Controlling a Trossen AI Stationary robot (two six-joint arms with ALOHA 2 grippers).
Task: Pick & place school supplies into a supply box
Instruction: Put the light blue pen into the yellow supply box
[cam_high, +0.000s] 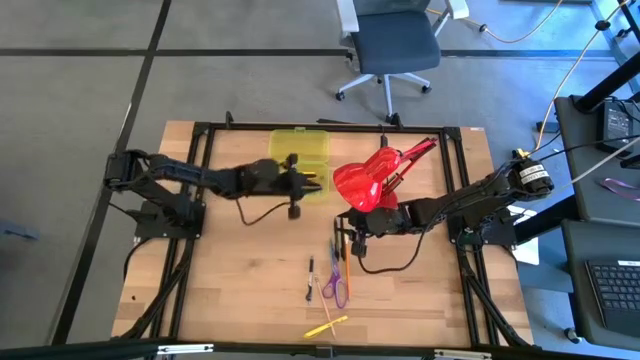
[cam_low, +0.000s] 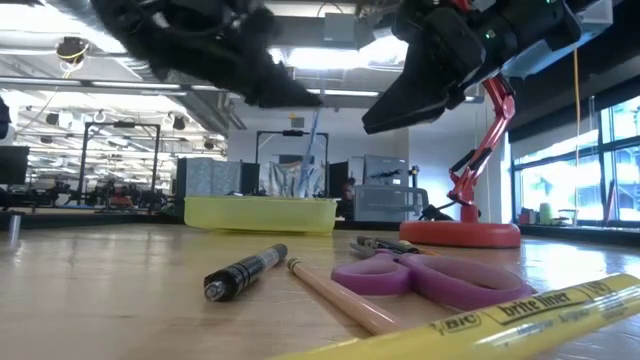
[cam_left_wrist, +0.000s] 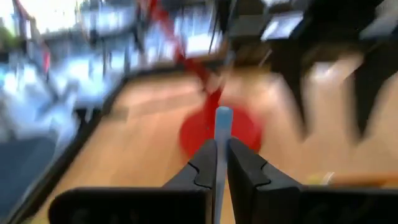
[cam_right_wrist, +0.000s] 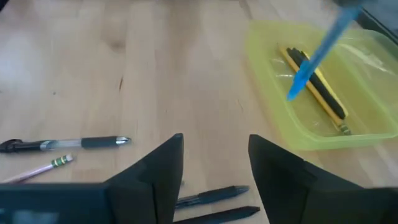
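Note:
The supply box (cam_high: 300, 148) is translucent yellow-green and stands open at the far middle of the table; black and yellow pens (cam_right_wrist: 317, 84) lie in it. My left gripper (cam_left_wrist: 222, 163) hangs beside the box, shut on a blue pen (cam_right_wrist: 318, 55) that slants down over it. My right gripper (cam_right_wrist: 214, 168) stands open above the table's middle and holds nothing. Loose supplies lie near the front: purple scissors (cam_high: 338, 286), a yellow highlighter (cam_high: 326, 326), a black pen (cam_high: 311, 280) and a pencil (cam_low: 330, 295). My left gripper pinches the blue pen between its two fingers, with the pen lying across them. One end (cam_left_wrist: 222, 121) sticks out below the fingers. The pen is lifted clear. It slants downward, and its free tip (cam_right_wrist: 292, 93) hangs above the box's inside.
A red desk lamp (cam_high: 370, 180) stands just right of the box, its round base (cam_low: 460, 233) on the table between the two arms. More black pens (cam_right_wrist: 211, 198) lie right under my right gripper. Bare wood lies to the left of the loose supplies.

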